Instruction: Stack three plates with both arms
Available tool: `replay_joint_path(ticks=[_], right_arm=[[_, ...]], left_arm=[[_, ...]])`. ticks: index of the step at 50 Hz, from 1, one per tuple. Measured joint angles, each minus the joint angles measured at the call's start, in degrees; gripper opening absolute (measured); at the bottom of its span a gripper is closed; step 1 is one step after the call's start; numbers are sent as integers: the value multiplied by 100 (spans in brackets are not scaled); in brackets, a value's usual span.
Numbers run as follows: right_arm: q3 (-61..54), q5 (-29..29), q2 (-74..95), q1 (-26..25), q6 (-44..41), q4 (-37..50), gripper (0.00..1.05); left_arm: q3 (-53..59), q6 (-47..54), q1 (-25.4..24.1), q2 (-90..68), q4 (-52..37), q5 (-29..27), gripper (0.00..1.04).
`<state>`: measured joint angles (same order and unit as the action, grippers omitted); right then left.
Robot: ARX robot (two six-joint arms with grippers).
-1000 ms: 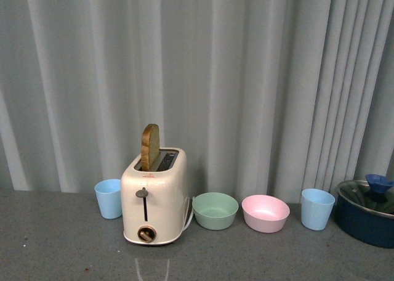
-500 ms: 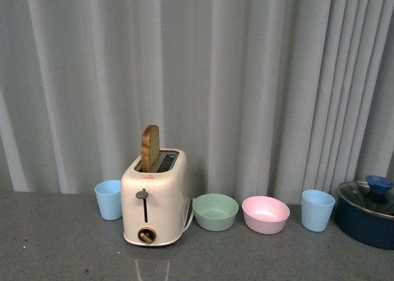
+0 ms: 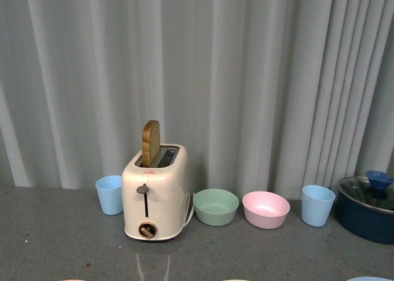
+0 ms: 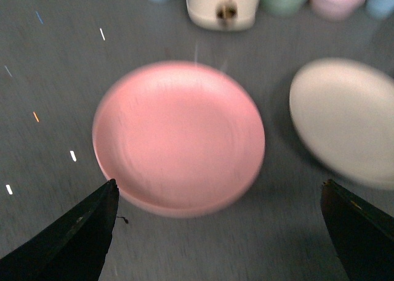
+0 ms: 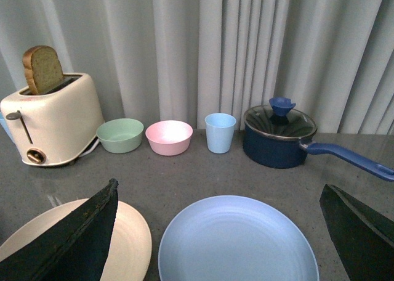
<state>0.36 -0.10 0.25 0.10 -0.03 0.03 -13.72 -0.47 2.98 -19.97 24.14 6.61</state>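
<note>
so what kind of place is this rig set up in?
Looks like a mock kitchen counter, probably a lab set: a toaster with a bread slice, a lidded blue saucepan, and a grey countertop backed by a plain curtain rather than a wall.

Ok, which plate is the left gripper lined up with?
The pink plate, centred between the left gripper's open fingers. The cream plate lies off to one side; the blue plate is outside that view.
</note>
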Motion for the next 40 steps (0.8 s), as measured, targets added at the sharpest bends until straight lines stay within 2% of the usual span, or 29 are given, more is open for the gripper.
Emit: replay_joint_path(ticks=[4,11,21,30,40], right_arm=[[0,2,0,-2,0,0,97],[0,0,0,-2,0,0,97],[0,2,0,-2,0,0,97],[0,2,0,-2,0,0,97],[0,2,0,-2,0,0,97]], left_arm=[[-546,212,155,-1097,-372,129,98],[-1587,699,66,-2879,-874,450,98],[-3198,1519,-188,-5947,-754,234,98],[-3934,1805,-393,-7176,-627,59,98],[-4127,2221,-686,-7766,-579,-133,98]])
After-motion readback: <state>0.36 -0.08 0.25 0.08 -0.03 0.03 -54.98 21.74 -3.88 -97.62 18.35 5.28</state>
